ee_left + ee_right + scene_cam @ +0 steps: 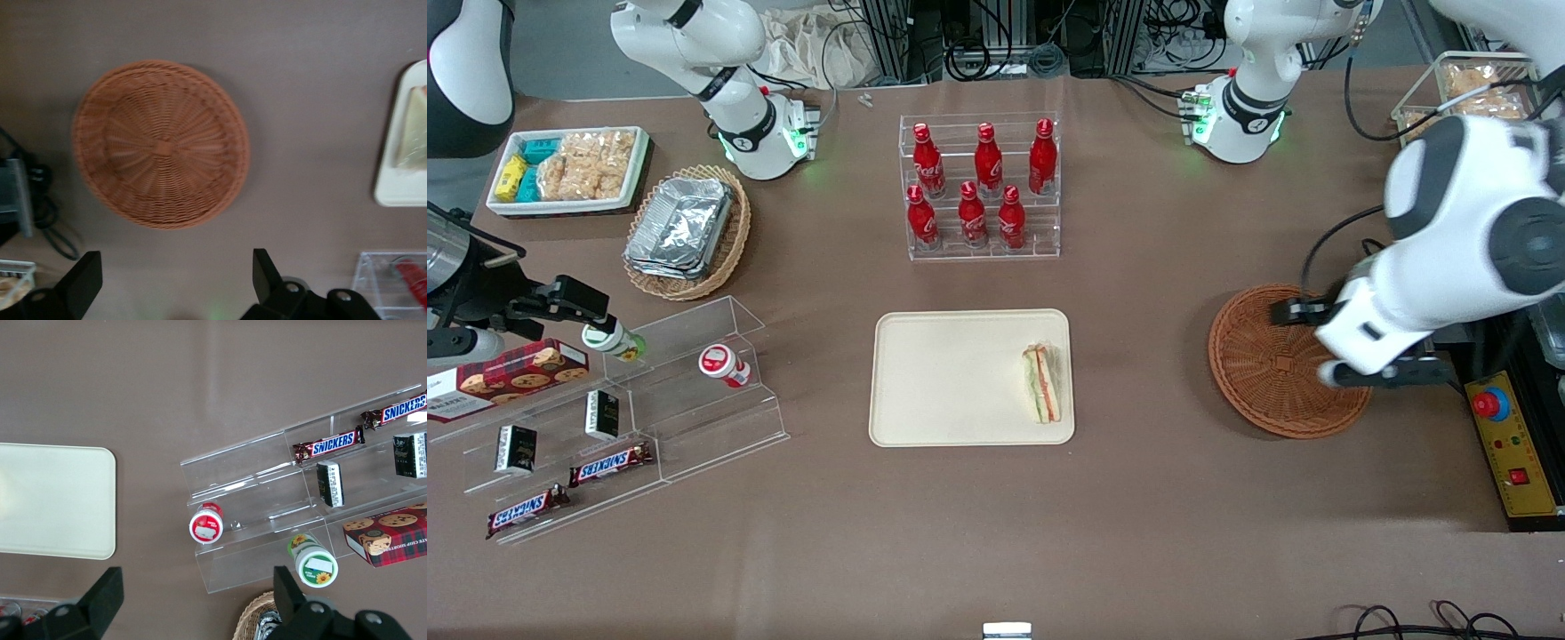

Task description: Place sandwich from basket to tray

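Judging from the layout, placement looks done: sandwich (1042,383) lying flat on the tray (951,373), at the tray end nearest the basket (1272,364), just inside the rim. Basket empty. Gripper (175,283) hanging high over the basket's edge, fingers (81,280) spread wide, holding nothing. For a clean finish, probably best to lift straight away from the basket, stay clear of its rim, and leave the sandwich undisturbed.

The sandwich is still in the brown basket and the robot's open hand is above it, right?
Not quite. The basket is empty; the front view shows the sandwich lying on the tray. The rest is right: the open gripper hangs above the basket.
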Robot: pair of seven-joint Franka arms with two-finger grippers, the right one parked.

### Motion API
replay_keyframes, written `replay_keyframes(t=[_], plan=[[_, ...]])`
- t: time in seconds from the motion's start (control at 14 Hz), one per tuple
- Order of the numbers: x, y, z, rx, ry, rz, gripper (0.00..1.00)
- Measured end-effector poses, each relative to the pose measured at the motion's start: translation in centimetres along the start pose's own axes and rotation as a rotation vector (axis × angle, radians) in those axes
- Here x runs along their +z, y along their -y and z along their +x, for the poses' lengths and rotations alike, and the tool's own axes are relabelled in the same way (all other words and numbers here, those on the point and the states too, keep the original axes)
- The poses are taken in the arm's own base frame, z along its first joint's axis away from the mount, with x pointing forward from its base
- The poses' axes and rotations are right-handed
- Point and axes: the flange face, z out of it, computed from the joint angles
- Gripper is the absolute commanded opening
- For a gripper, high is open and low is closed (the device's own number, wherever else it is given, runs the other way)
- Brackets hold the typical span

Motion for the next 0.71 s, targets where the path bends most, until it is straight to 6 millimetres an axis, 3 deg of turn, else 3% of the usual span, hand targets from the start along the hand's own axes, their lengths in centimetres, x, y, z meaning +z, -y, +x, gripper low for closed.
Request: replay_keyframes(t=[0.21,0.71], plan=[[-0.5,3.8,-0.8,0.033,-0.043,0.009,1.0],[-0.9,3.8,-0.2,0.063,-0.137,0.011,1.0]])
